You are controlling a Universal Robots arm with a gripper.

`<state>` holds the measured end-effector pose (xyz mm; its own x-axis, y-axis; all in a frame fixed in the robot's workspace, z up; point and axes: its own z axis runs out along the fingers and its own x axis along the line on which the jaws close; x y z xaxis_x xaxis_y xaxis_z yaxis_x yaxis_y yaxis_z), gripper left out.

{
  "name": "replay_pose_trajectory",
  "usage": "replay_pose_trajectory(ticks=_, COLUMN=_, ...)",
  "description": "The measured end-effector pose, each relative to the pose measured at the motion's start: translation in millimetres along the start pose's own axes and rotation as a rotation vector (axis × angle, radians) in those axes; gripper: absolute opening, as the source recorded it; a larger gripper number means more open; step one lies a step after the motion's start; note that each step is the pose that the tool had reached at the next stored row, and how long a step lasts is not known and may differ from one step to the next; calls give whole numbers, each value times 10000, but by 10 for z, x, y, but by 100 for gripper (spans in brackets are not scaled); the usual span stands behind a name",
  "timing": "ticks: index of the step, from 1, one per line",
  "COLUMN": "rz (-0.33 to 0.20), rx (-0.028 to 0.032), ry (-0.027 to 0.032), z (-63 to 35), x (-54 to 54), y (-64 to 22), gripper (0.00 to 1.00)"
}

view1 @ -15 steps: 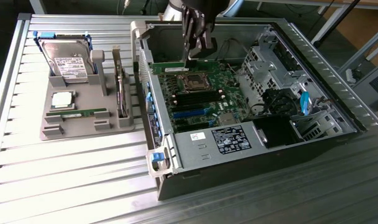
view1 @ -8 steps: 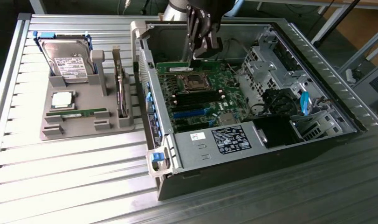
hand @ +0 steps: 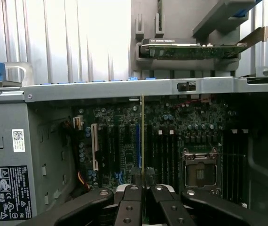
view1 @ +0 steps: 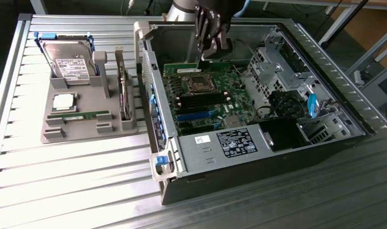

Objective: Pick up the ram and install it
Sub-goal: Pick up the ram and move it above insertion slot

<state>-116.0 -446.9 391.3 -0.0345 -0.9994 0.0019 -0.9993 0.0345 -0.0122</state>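
While the ram (hand: 142, 141) hangs over the motherboard (view1: 228, 102), the install step is in hand.
Upper middle of the exterior view, inside the open case (view1: 320, 143), the gripper (view1: 214, 51) is pinched nearly closed on the stick, which it holds upright. Seating it likely calls for lining its edge up with a memory slot (view1: 203, 100) below the CPU socket (view1: 196, 85), then pressing straight.

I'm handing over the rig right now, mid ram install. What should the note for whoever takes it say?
Pincer: shut on the ram, held edge-on above the motherboard inside the open computer case.
Second ram stick: lying in the grey tray beside the case.
Done: ram picked up.
Left: it is in no slot yet; the memory slots look empty.
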Motion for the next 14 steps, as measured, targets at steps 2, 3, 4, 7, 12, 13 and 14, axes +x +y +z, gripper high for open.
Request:
replay_pose_trajectory(ticks=2, rz=0, rx=0, ry=1, z=0, x=-1, y=-23, gripper=11)
replay_pose_trajectory(ticks=3, rz=-1, rx=0, ry=1, z=0, x=-1, y=-34, gripper=11)
replay_pose_trajectory(ticks=4, rz=0, rx=0, ry=2, z=0, x=-2, y=-51, gripper=11)
replay_pose_trajectory(ticks=7, rz=0, rx=0, ry=2, z=1, x=-3, y=-75, gripper=11)
replay_pose_trajectory(ticks=12, rz=0, rx=0, ry=4, z=1, x=-4, y=-129, gripper=11)
replay_pose_trajectory(ticks=13, rz=0, rx=0, ry=3, z=2, x=-5, y=-138, gripper=11)
replay_pose_trajectory(ticks=14, rz=-1, rx=0, ry=4, z=2, x=-5, y=-150, gripper=11)
